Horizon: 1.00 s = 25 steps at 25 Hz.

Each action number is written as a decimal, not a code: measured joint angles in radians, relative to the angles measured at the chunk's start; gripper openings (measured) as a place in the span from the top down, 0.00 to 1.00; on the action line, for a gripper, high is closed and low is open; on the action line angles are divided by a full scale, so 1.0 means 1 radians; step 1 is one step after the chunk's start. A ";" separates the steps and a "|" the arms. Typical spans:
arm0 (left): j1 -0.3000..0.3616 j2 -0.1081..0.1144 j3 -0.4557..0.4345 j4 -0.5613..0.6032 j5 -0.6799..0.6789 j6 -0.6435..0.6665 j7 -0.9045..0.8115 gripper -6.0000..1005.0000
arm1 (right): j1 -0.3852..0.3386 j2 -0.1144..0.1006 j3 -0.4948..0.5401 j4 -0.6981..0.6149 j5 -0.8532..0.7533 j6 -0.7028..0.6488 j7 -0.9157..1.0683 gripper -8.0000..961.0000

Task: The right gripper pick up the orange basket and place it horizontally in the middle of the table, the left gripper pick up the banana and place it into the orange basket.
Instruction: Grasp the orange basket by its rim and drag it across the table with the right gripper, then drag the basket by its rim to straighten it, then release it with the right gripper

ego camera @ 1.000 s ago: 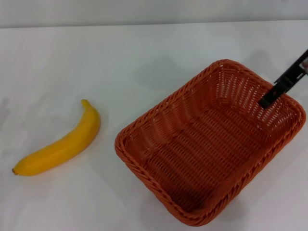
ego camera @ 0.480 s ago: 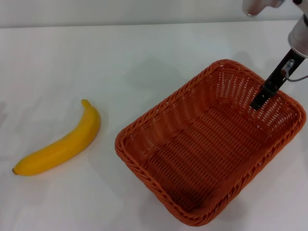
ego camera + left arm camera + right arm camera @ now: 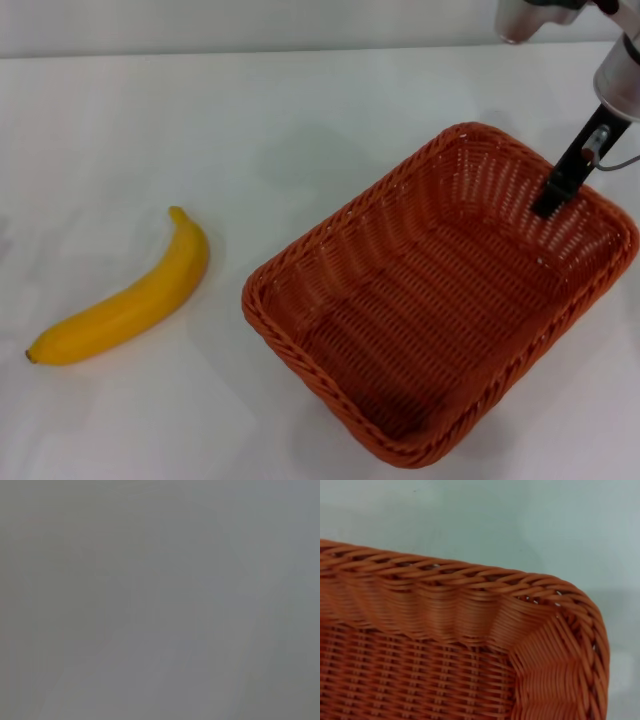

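**Right claw dips into the orange basket's far corner**

Right claw reaches down from the upper right on its silver-grey wrist, one slim black finger showing inside the orange basket against the inner wall near the far right corner. Whether the claw is spread or pinching the rim cannot be told. The basket sits askew on the white counter, right of centre, its braided rim and corner filling the right wrist view. The banana lies on the counter well apart to the left, stem pointing away from the robot. The left wrist view shows only grey.
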 joint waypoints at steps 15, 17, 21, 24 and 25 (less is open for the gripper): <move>0.009 0.003 -0.009 0.000 -0.007 -0.004 0.002 0.22 | -0.031 -0.097 0.296 -0.040 0.001 0.120 0.171 0.79; 0.010 0.004 -0.010 0.000 -0.007 -0.002 0.002 0.22 | -0.052 -0.101 0.376 -0.057 0.007 0.133 0.187 0.80; 0.012 0.005 -0.010 -0.007 -0.007 -0.001 0.002 0.22 | -0.144 -0.094 0.526 -0.152 0.035 0.169 0.221 0.83; 0.010 0.005 -0.017 -0.009 -0.007 -0.002 0.002 0.22 | -0.227 -0.079 0.560 -0.227 0.125 0.177 0.256 0.84; 0.008 0.005 -0.024 -0.009 -0.006 -0.003 0.001 0.22 | -0.251 -0.076 0.563 -0.239 0.151 0.176 0.266 0.84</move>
